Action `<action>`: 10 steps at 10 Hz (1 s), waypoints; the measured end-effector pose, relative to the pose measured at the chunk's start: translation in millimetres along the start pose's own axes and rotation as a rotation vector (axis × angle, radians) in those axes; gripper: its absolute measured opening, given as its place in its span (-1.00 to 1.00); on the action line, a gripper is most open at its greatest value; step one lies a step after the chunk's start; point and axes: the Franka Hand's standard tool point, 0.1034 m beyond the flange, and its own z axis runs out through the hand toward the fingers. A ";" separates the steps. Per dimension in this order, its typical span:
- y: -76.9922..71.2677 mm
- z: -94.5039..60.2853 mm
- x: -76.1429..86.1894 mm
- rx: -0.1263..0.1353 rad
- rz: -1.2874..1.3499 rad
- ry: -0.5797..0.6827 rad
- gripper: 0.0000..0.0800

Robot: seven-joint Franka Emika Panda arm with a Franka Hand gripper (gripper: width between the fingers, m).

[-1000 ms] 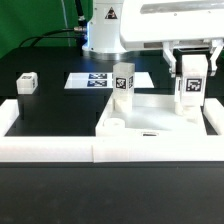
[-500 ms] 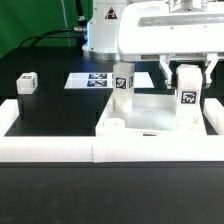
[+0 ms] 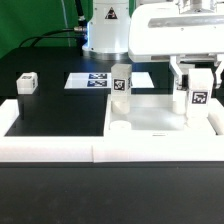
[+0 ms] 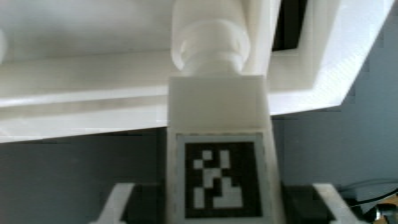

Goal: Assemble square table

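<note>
The low white border wall runs along the near edge of the black tabletop and turns back at both near corners. Just behind it, toward the near corner on the exterior view's right, lies the square table's slab, recessed side up.

Over the slab's far corner on that same side, my gripper points down at a slant from my wrist, which hangs above the slab. Its jaws are closed partway on an upright white leg, one finger on each flank. The wrist view shows the same leg running away from the camera, its rounded end at the slab's corner. I cannot tell whether that end touches the slab. The black-and-white block-pattern tag on the leg faces the wrist camera.

A second leg stands upright at the slab's far corner on the exterior view's left, its tag facing the near edge.

Farther back, the marker board lies flat near the middle of the tabletop, its printed tags too small to make out. A small tagged leg block sits alone toward the edge on the exterior view's left. My base rises at the far edge.
</note>
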 end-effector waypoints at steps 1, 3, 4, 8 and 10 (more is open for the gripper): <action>-0.2 0.1 0.0 0.000 0.000 -0.001 -0.27; -0.9 1.0 -1.6 0.001 -0.001 -0.005 -0.27; -4.0 2.3 -5.4 0.003 -0.007 -0.010 -0.27; -19.7 3.6 -21.6 0.007 -0.028 -0.011 -0.27; -23.5 -0.1 -30.9 -0.005 -0.007 -0.005 -0.27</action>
